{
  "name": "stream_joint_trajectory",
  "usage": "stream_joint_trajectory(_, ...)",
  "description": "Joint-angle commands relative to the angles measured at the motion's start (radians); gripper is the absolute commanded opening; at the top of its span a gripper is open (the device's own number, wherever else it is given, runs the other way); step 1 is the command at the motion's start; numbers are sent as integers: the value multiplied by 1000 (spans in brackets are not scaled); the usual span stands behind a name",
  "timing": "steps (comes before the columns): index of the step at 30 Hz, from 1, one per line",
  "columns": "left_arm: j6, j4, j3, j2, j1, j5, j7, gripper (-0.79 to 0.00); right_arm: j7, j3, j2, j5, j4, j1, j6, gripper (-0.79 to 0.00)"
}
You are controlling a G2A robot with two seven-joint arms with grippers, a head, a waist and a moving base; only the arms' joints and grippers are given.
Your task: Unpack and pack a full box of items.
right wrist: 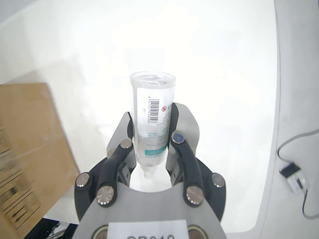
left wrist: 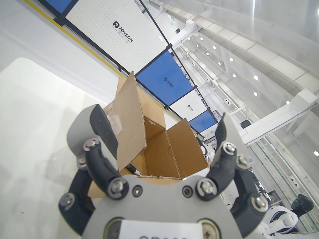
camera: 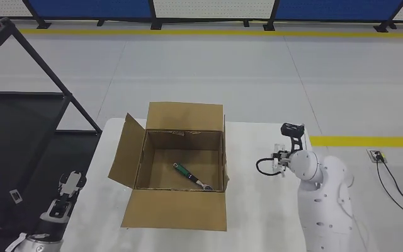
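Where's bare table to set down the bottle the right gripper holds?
The widest bare patch is the table between the box and the right gripper holding the bottle. A narrow strip runs between the box's left flap and the table's left edge. Inside the box, a green-handled tool lies on the floor.

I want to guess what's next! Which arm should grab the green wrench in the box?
Probably right, once it's free, though the left tool is open and empty, facing the box with the wrench. The right tool is busy holding a bottle.
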Motion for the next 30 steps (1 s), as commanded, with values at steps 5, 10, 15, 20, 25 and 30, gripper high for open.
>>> stream_joint_trajectory(5,-19,4,-18,-1,25,-22,14,0,-70,-220,-11,33,-368,-96,-99,-785)
stream_joint_trajectory(10,-35,7,-39,-3,47,-43,29,0,-116,-400,-17,-33,-499,-79,-139,-785)
stream_joint_trajectory(15,-52,15,-58,-4,67,-65,41,0,-87,-578,-35,-112,-452,27,-128,-785)
stream_joint_trajectory(20,-66,30,-70,-5,80,-83,42,0,-49,-698,-72,-46,-202,207,-108,-785)
stream_joint_trajectory(25,-75,39,-82,-6,87,-99,43,0,-59,-813,-123,55,99,362,-88,-785)
stream_joint_trajectory(30,-81,43,-95,-6,95,-109,40,0,-69,-906,-179,137,377,474,-80,-785)
